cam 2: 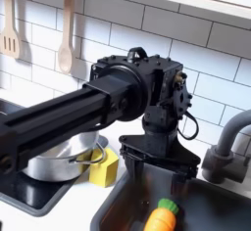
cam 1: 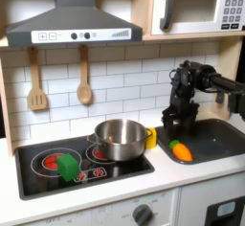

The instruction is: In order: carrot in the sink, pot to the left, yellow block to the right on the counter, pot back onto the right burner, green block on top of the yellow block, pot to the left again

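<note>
Step in hand: the first step reads as complete. The carrot point(cam 1: 180, 151) lies free in the sink point(cam 1: 215, 134), near its front edge at the first exterior view's left, and the gripper point(cam 1: 176, 118) hangs above it, not touching.
Gripper state: the jaws stand apart and hold nothing; in the second exterior view the gripper point(cam 2: 155, 164) is above the carrot point(cam 2: 163, 216) with a clear gap between them.
Pot: the pot point(cam 1: 120, 138) sits on the right burner point(cam 1: 96, 154) of the black cooktop, empty as far as can be seen. Its rim and one side handle appear at the second exterior view's left point(cam 2: 61, 159).
Yellow block: the yellow block point(cam 1: 149, 137) rests on the counter point(cam 1: 163, 177), touching or just beside the pot wall on the sink side; also seen in the second exterior view point(cam 2: 105, 167).
Green block: the green block point(cam 1: 66, 166) lies on the cooktop, near the left burner in the first exterior view.
Next move, judged: drag the pot to the first exterior view's left. This calls for carrying the gripper across from the sink, setting it on the pot rim or against the wall, and sliding without tipping. The green block lies in that direction and may be struck.
Legible writing: microwave keypad and clock digits at upper right can be read; the clock shows 01:30. No brand marks are readable.
</note>
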